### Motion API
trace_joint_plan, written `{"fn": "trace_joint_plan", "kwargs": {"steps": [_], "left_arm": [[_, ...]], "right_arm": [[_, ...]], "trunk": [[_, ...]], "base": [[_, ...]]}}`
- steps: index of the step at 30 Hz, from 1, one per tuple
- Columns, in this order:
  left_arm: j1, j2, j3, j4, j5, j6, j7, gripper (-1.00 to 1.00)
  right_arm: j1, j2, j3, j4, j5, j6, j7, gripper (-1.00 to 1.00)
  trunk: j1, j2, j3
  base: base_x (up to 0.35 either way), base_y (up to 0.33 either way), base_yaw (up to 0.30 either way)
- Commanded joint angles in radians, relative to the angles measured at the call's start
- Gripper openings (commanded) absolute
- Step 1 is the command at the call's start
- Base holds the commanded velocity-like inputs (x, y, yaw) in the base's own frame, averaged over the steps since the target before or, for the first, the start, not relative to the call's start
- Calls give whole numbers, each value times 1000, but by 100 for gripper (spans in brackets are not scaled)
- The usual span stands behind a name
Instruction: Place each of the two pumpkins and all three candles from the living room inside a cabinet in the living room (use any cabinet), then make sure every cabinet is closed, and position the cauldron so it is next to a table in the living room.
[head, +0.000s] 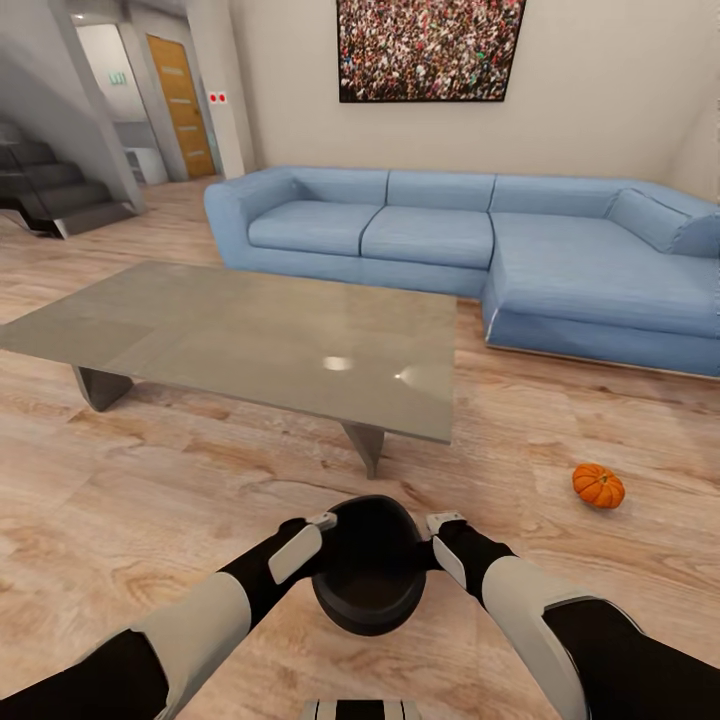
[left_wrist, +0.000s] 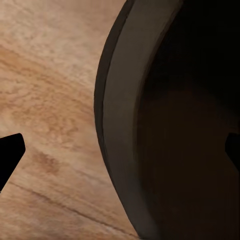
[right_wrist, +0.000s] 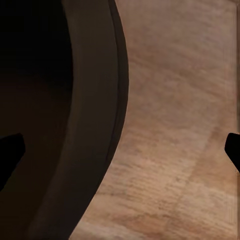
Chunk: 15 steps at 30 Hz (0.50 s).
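Before the low table (head: 250, 340), both grippers — left (head: 318, 545), right (head: 432, 545) — stand spread wide astride the cauldron (head: 370, 575) rim, one pumpkin (head: 598, 486) nearby

left arm (head: 190, 625): matte black upper segment, glossy white forearm shell, black wrist | right arm (head: 530, 590): same black-white-black banding | grippers: light grey flat plates atop black housings | fingertips (left_wrist: 10, 155): black, blunt wedges | trunk (head: 360, 709): white-and-black striped edge

Your cauldron (head: 368, 580) sits on the floor (head: 150, 520) between both tools, just before the tabletop (head: 250, 335); pumpkin (head: 598, 486) right of it, sofa (head: 470, 240) behind.
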<state>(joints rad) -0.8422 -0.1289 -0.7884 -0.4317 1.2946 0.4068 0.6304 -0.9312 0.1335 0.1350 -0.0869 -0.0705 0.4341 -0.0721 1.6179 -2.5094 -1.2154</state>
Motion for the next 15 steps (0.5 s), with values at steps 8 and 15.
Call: {"fn": "trace_joint_plan", "kwargs": {"steps": [8, 15], "left_arm": [[0, 0, 3, -9, 0, 1, 2, 100], [0, 0, 6, -3, 2, 1, 4, 100]], "right_arm": [[0, -4, -1, -9, 0, 0, 0, 100], [0, -6, -2, -10, 0, 1, -1, 100]], "trunk": [[-4, 2, 31], [-7, 4, 58]], "base": [[0, 0, 0], [0, 0, 0]]}}
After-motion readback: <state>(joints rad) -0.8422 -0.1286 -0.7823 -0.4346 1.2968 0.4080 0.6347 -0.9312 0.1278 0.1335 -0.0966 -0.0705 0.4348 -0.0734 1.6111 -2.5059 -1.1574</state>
